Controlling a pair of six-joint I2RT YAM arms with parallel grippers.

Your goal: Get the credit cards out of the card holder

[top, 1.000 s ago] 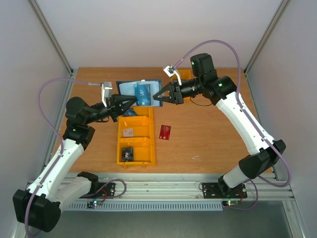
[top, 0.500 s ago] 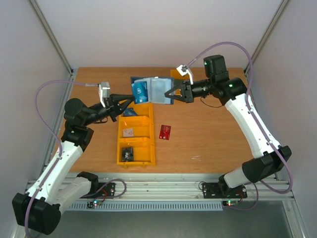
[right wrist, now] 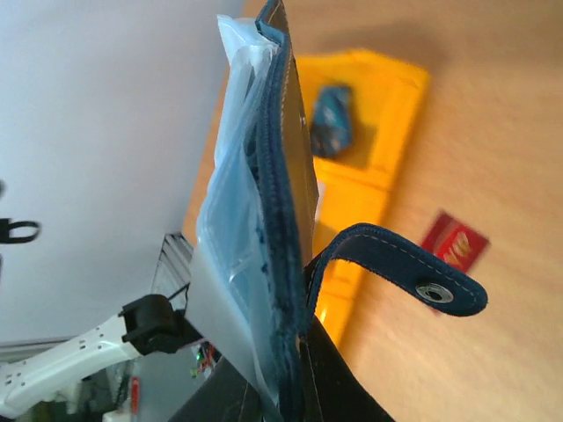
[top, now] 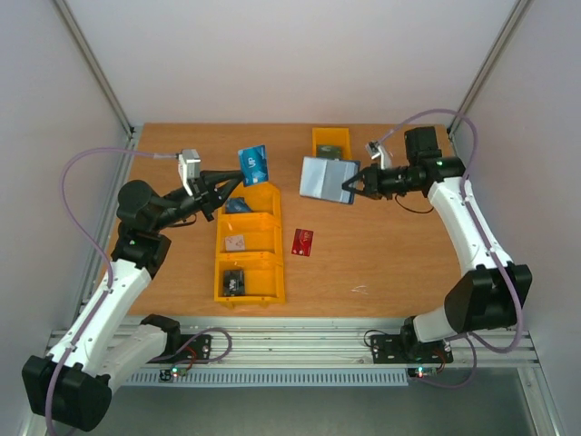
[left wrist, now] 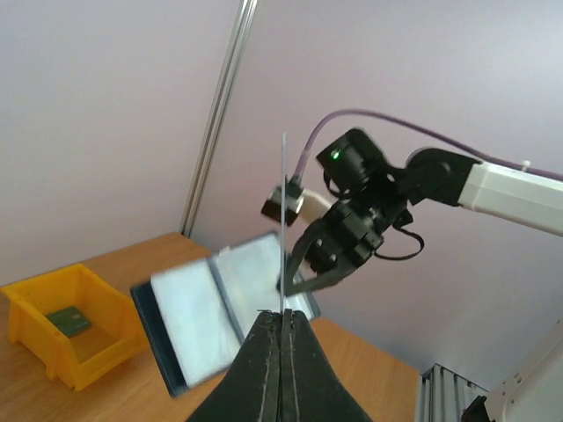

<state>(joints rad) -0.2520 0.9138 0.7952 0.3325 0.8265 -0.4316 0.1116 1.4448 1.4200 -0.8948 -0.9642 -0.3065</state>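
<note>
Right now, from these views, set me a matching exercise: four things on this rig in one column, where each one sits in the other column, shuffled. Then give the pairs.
Things:
1. card holder
2. blue card
3. red card
4. small yellow bin

Places:
A. flat on the table, right of the long yellow tray
B. clamped in the right gripper
C. near the table's far edge, with a green item inside
D. clamped in the left gripper

Pairs: 1-B, 2-D, 3-A, 4-C.
</note>
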